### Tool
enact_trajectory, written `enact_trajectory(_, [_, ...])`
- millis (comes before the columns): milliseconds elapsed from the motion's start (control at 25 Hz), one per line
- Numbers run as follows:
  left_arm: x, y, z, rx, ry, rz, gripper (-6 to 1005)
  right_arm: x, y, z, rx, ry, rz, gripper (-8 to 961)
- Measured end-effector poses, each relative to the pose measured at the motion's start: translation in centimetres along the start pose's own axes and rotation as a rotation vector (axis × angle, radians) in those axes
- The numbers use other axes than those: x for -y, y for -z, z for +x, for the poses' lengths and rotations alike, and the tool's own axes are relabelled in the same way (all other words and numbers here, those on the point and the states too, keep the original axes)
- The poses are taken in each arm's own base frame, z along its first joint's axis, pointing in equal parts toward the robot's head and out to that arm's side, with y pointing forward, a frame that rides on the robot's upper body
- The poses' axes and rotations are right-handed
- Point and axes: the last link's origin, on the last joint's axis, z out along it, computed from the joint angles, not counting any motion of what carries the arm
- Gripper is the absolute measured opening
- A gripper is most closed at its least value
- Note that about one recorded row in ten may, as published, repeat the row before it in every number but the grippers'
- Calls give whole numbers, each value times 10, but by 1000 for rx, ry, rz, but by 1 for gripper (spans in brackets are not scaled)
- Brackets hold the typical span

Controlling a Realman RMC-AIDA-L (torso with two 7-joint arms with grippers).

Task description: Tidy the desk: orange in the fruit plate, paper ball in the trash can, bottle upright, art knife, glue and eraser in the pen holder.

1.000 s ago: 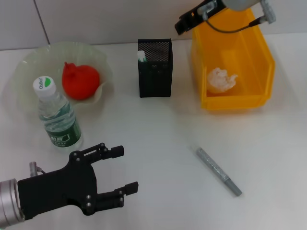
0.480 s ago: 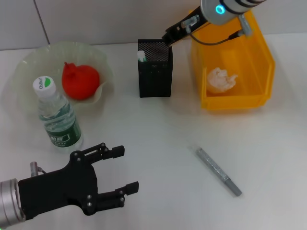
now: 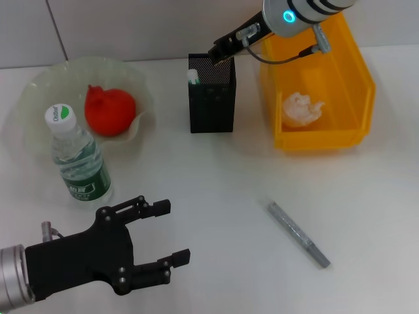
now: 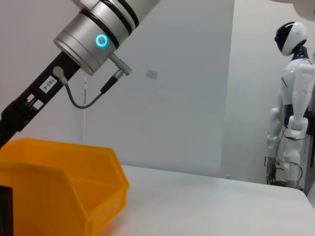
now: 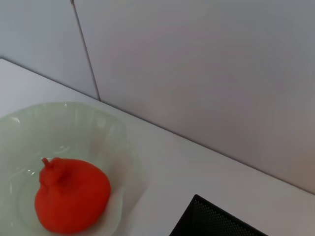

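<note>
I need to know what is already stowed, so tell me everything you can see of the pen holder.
The pen holder is a square black box of what looks like metal mesh, standing upright on the white table, between the fruit plate and the yellow bin, touching neither. It is open at the top. A white stick with a green band, likely the glue, leans in its corner nearest the plate. The right gripper hovers over its rim on the bin side. The right wrist view shows only one mesh corner.
</note>
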Motion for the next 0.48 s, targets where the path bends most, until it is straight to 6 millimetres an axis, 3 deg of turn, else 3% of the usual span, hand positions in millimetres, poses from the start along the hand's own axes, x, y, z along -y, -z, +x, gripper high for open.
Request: enact_trajectory(480, [-1, 0, 0, -2, -1, -1, 800, -4, -5, 0, 9, 19, 5, 510])
